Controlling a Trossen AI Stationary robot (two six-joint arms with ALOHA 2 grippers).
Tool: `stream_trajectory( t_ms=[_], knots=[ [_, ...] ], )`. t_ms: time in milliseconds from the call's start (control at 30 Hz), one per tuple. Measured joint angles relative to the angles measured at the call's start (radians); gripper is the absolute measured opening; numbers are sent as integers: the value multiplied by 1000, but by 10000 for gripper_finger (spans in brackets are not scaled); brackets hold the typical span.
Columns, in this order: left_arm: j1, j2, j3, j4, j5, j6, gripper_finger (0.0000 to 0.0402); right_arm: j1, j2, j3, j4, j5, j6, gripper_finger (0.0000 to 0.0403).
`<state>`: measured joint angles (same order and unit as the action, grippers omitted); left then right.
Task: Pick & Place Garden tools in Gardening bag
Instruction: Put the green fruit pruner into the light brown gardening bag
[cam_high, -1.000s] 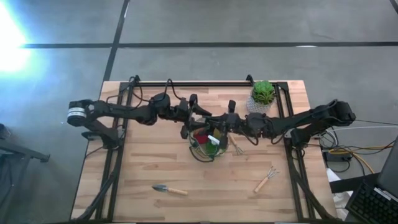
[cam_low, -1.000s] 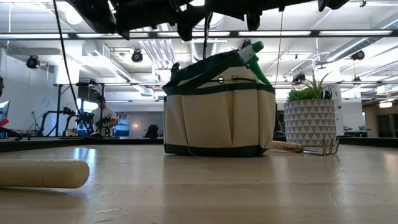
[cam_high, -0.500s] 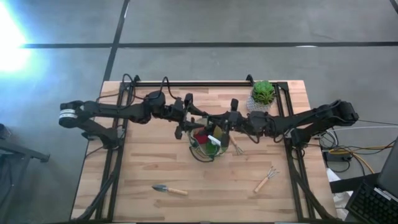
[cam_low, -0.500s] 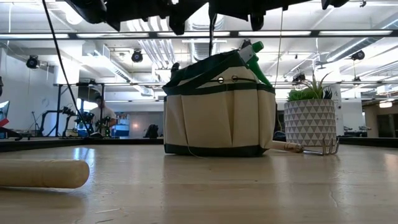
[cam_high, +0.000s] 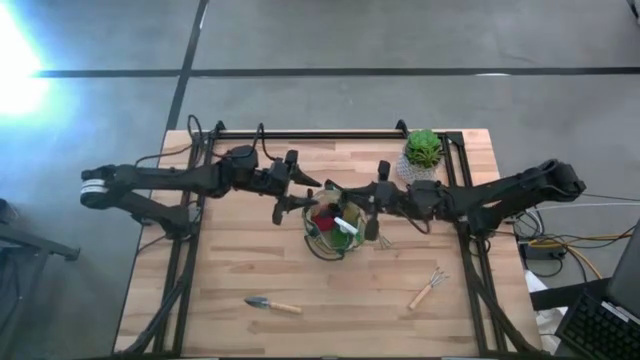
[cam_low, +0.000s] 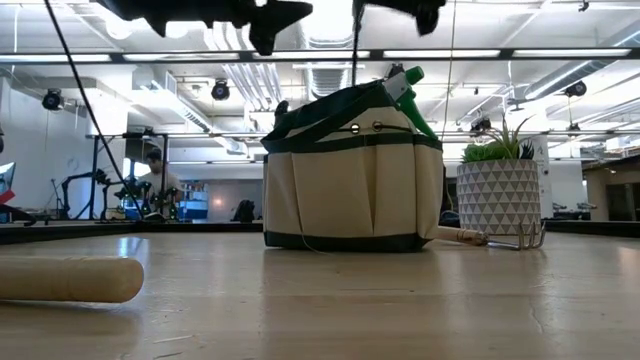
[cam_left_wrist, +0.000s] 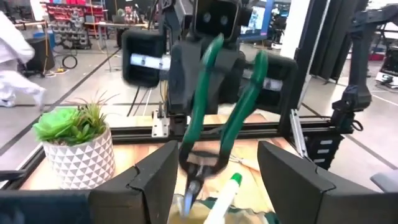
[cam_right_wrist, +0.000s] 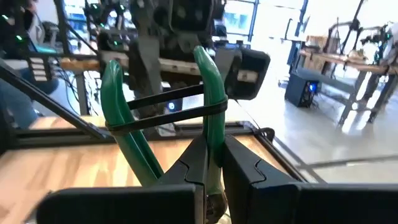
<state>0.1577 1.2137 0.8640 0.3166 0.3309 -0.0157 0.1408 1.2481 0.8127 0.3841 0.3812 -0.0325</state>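
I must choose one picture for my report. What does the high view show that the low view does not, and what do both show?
Only the high view shows the trowel whole, the small fork near the front right, and the right end effector shut on the green-handled pruners over the gardening bag. Only the low view shows the bag's beige side pockets and a person far behind. Both show the bag, the potted plant and the fork lying beside the bag.
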Motion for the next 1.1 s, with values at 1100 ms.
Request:
stream_trajectory(
  t_ms=[1100],
  knots=[
    [-90, -310, -460, 331, -154, -75, 223, 342, -205, -92, -411, 572, 361, 15]
  ],
)
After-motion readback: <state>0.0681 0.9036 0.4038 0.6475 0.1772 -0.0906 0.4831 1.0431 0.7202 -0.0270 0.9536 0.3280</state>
